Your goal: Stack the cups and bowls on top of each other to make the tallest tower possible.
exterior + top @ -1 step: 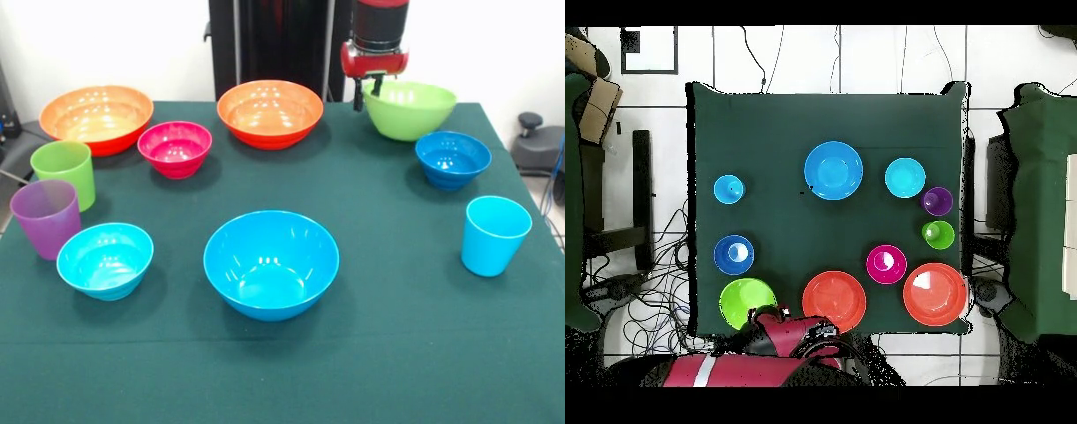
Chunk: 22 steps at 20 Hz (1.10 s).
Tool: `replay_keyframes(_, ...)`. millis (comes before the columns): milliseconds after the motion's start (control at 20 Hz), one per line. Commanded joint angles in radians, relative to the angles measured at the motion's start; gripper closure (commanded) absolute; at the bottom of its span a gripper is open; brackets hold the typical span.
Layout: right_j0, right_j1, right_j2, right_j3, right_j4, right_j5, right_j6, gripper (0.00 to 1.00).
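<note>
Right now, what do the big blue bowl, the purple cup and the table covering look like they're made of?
The big blue bowl looks like glossy moulded plastic: bright highlights gleam inside it. The purple cup seems to be plastic too, perhaps slightly translucent, with a smooth sheen. The table covering looks like dark green matte fabric, showing no shine and faint creases.

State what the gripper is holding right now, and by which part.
It cannot be told: the gripper is at the lime green bowl's rim, but whether it grips the rim is unclear.

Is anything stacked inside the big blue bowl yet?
No: in the front view the big blue bowl sits empty at the table's middle, and every other bowl and cup stands apart on the cloth.
</note>
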Motion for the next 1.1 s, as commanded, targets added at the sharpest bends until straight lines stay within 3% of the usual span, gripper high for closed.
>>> replay_keyframes(50,-0.024,0.012,0.088,-0.028,-0.011,0.011,0.151,1.0)
replay_keyframes(450,-0.01,-0.019,0.077,-0.019,0.02,0.065,0.155,1.0)
replay_keyframes(850,-0.121,-0.229,0.203,-0.083,0.11,0.384,0.115,1.0)
replay_keyframes(1100,-0.176,-0.261,0.255,-0.141,0.149,0.5,0.089,1.0)
